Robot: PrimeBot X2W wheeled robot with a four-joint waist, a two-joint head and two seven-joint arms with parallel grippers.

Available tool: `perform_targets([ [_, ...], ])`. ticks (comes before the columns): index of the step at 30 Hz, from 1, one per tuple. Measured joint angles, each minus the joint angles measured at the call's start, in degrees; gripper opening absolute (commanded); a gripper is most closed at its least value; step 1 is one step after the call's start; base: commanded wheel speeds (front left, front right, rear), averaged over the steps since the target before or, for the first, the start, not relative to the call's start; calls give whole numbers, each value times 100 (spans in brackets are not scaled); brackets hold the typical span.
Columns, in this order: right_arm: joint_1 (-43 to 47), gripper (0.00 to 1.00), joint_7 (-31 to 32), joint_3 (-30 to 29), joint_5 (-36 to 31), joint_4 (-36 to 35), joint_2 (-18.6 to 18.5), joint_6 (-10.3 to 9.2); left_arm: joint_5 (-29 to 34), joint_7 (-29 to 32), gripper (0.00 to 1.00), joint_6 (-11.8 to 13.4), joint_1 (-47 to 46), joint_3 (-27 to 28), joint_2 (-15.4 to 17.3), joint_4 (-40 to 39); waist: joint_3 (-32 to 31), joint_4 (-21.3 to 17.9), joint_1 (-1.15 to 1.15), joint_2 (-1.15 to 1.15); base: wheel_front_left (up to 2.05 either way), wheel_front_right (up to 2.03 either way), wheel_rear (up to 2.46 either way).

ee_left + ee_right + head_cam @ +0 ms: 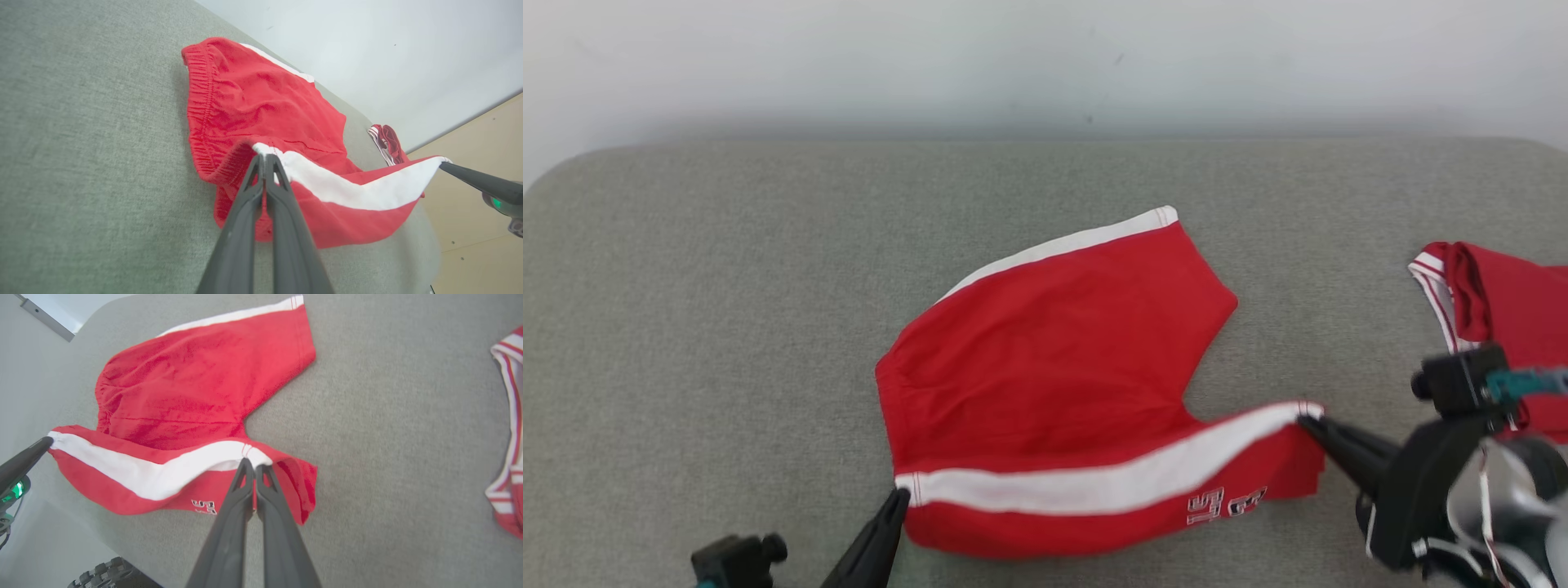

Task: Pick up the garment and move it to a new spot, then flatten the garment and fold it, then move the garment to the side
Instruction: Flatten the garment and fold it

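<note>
A second red garment (1515,302) with white-striped trim lies bunched at the right edge of the grey fabric table (727,286). A plain white wall (1045,57) stands just behind it.

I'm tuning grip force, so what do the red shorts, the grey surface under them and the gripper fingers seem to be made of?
The red shorts look like soft knit fabric, perhaps cotton jersey, matte: they wrinkle, drape, and the waistband is gathered. The grey surface looks like a woven or felt-like textile, matte, with a fine flecked grain. The fingers are probably hard dark plastic, smooth with a faint sheen.
</note>
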Motion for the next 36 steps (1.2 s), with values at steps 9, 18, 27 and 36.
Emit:
perform_targets([
  [9,-1688,0,-725,416,-1071,1393,-338,-1,279,-8,0,275,-1070,120,-624,422,269,312,0,0,0,0,0],
  [18,-2789,0,-1294,697,-1573,2549,-168,0,504,-24,0,472,-2071,282,-1313,994,696,703,1,0,0,0,0],
  [27,-3812,0,-2025,813,-2192,3548,13,0,755,-34,0,416,-2627,269,-1670,1541,1084,926,1,1,0,0,0],
  [36,-4315,0,-2508,404,-2670,4411,175,0,1074,-40,0,537,-2913,468,-1903,1898,1277,1121,1,1,0,0,0],
])
